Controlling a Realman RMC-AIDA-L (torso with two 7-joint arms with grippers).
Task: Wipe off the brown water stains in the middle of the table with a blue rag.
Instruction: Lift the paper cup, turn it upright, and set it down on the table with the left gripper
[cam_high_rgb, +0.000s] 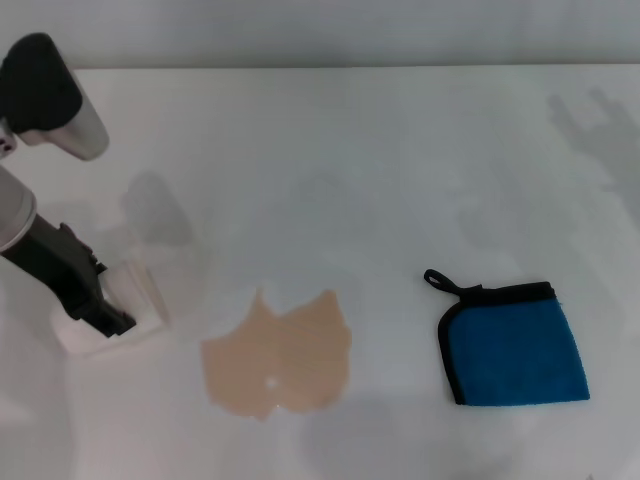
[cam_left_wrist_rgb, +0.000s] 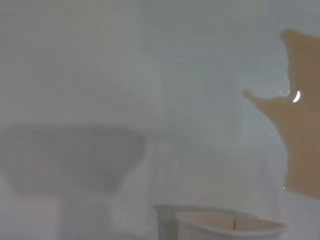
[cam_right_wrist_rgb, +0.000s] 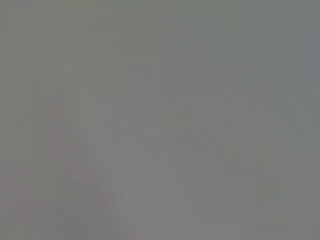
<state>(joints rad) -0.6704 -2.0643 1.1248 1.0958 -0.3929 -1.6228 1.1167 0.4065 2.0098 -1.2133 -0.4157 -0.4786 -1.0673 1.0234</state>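
Note:
The brown water stains (cam_high_rgb: 280, 358) form a flat tan puddle with a jagged outline and a tiny white dot, at the front middle of the white table (cam_high_rgb: 350, 150). Part of the puddle shows in the left wrist view (cam_left_wrist_rgb: 300, 145). The blue rag (cam_high_rgb: 515, 350) lies flat to the right of the puddle, apart from it, with its black loop at the far left corner. My left gripper (cam_high_rgb: 100, 310) is at the left of the puddle, closing on a tilted white paper cup (cam_high_rgb: 125, 300) low over the table. The right gripper is out of view.
The paper cup's rim and beige inside show in the left wrist view (cam_left_wrist_rgb: 230, 227). The right wrist view shows only plain grey. The table's far edge runs along the top of the head view.

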